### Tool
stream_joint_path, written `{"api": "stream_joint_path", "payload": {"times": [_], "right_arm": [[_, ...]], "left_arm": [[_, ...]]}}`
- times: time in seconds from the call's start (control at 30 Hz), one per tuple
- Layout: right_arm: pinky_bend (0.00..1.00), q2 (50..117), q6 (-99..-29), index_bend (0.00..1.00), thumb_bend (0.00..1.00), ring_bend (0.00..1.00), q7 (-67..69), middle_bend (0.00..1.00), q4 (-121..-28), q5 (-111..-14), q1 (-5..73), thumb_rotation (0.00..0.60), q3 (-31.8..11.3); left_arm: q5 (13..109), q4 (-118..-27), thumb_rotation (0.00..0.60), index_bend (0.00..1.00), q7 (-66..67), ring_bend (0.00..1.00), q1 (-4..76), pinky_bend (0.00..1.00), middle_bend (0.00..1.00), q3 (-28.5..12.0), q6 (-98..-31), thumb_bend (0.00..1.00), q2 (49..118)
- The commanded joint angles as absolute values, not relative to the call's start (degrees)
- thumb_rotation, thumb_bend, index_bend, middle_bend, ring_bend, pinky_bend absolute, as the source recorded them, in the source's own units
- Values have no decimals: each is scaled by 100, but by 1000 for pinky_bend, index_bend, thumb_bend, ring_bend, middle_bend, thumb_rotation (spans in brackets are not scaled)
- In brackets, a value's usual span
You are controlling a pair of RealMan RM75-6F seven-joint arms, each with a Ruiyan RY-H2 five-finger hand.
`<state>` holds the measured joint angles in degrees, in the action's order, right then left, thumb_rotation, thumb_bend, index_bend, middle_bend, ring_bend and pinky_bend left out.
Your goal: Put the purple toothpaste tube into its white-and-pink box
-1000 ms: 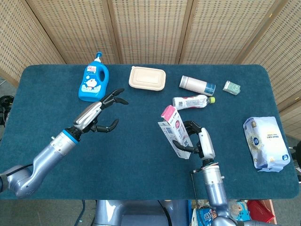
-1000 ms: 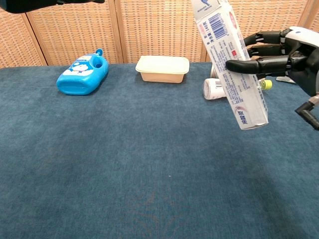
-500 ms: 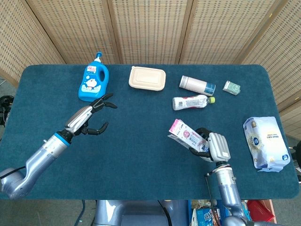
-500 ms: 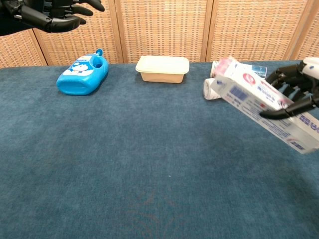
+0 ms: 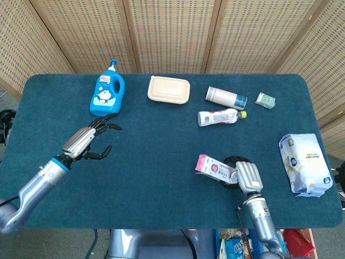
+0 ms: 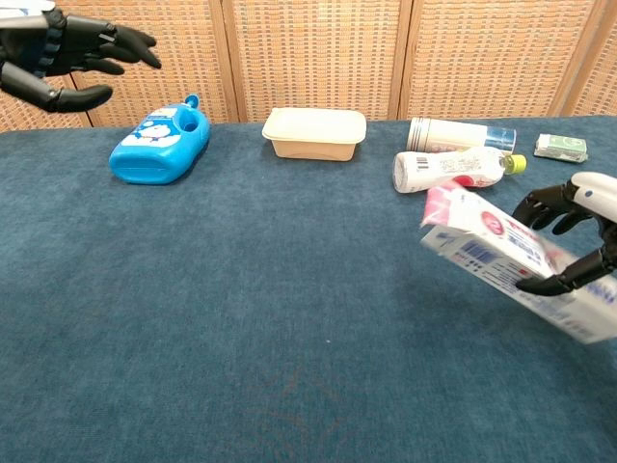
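Bright, even light; sharp focus

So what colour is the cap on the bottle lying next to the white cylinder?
Yellow-green; the cap shows best in the chest view.

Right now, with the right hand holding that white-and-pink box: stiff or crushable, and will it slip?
The white-and-pink box looks like thin carton, so probably light and crushable if squeezed hard. Its end flap appears open in the head view, so that end likely flexes. The right hand grips it around the middle while the rest sticks out tilted; the glossy print suggests it could pivot or slip.
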<state>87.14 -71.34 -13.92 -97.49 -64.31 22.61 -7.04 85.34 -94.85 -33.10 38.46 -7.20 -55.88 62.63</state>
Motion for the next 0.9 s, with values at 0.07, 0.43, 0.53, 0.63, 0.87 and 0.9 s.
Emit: {"api": "stream_joint_path", "payload": {"times": [0.07,0.43,0.53,0.63,0.87,0.9], "right_arm": [[98,8720,-7016,414,240,120,-1288,199,-9656,-6465,2225,600,-620],[0,8553,-6583,0,58,0,-1300,0,-9686,-6469,2270,600,-472],[0,8429,-6465,0,27,0,-1245,0,-9810,-6417,2284,600,-484],[0,8366,-6589,0,24,0,-1146,0,-9842,-6572,2235,600,-507],[0,7887,-7006,0,25,0,-1640,0,-9765,-7147,2076,600,-253],[0,7863,-7082,0,24,0,-1702,0,-9729,-7212,2046,600,-227]], "left_arm": [[8511,-9424,600,222,-2931,0,3628,0,0,-535,-5755,508,6251],[8558,-9270,600,222,-2801,0,3256,0,0,-309,-6099,509,6327],[8572,-9194,600,220,-2823,0,3189,0,0,-272,-6152,509,6332],[8600,-9120,600,174,-2714,0,3108,0,0,-226,-6238,508,6345],[8614,-8868,600,0,-769,0,2594,0,0,-56,-6997,509,6604],[8595,-8876,600,0,-579,0,2506,0,0,-44,-7123,509,6677]]}}
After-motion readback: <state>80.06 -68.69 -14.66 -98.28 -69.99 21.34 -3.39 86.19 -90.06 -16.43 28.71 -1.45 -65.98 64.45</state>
